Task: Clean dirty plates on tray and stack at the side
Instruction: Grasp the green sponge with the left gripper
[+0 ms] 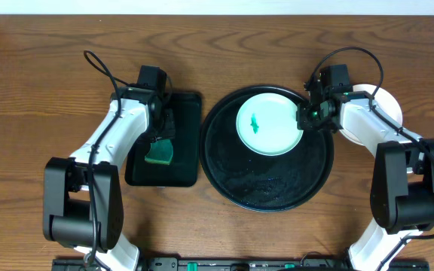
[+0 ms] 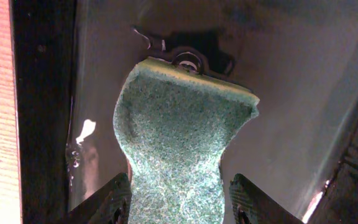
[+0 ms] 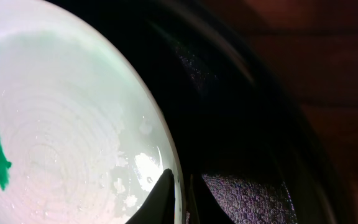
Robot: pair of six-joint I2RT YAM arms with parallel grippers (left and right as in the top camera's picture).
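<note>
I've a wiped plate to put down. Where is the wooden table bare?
Bare wood: the wooden table's far-left corner, beyond the small rectangular black tray with the green sponge, and the strip along its far edge. The large round black tray's front half is free too. Crowded: its right side, where the right gripper holds the pale-mint round plate beside a white plate.

Two trays are counted: one round tray (image 1: 270,184) and one rectangular tray (image 1: 187,120). One plate (image 1: 270,124) is seen on the round tray, and a second plate (image 1: 390,105) is partly hidden beside it. One sponge (image 1: 159,155) is counted.
</note>
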